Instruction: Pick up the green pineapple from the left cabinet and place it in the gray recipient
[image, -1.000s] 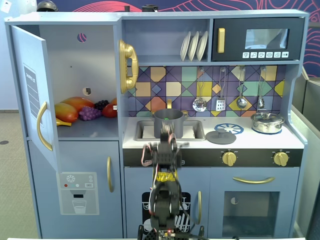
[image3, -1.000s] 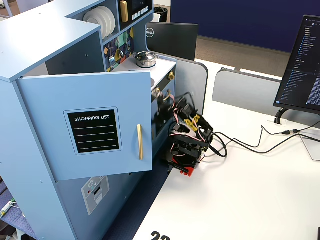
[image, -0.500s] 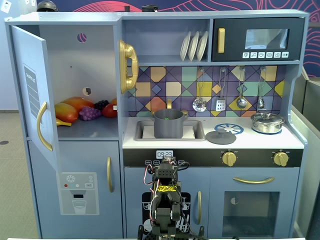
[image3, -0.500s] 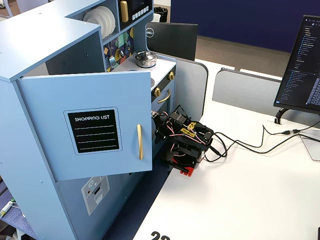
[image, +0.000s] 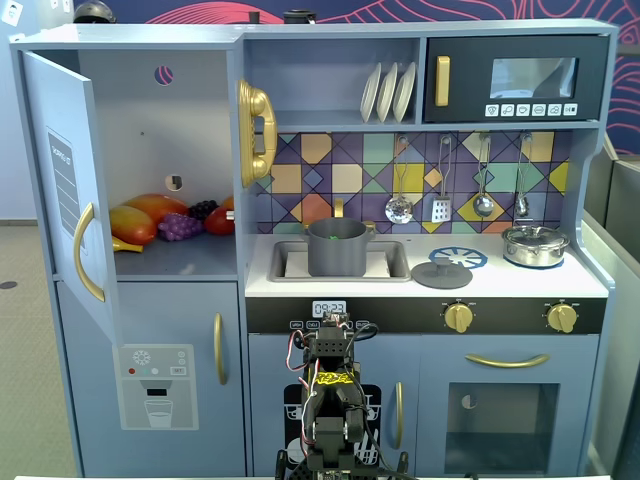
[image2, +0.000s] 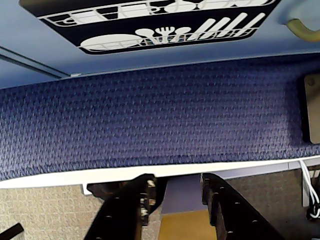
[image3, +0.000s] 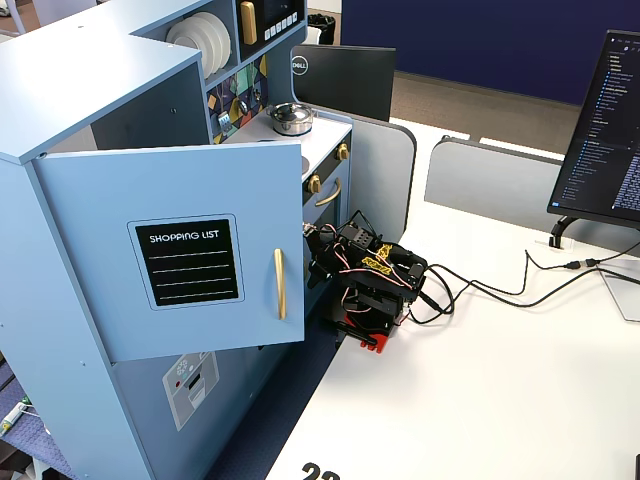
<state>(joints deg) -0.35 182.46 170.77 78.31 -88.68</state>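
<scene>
The left cabinet (image: 150, 120) stands open, its door (image: 60, 190) swung out to the left; the door also shows in the other fixed view (image3: 190, 250). On its shelf lie an orange-yellow mango (image: 135, 222), purple grapes (image: 180, 227) and a red fruit. The gray recipient (image: 336, 252) sits in the sink. A bit of bright green, the green pineapple (image: 339, 232), shows just inside its rim. My arm (image: 330, 400) is folded low in front of the kitchen, also seen at the table edge (image3: 370, 285). My gripper (image2: 177, 182) is open and empty, pointing down over the table edge.
A silver lidded pot (image: 535, 243) and a flat gray lid (image: 442, 272) sit on the counter. The black microwave (image: 515, 78) is at the top right. A monitor (image3: 610, 130) and cables (image3: 500, 290) are on the white table behind the arm.
</scene>
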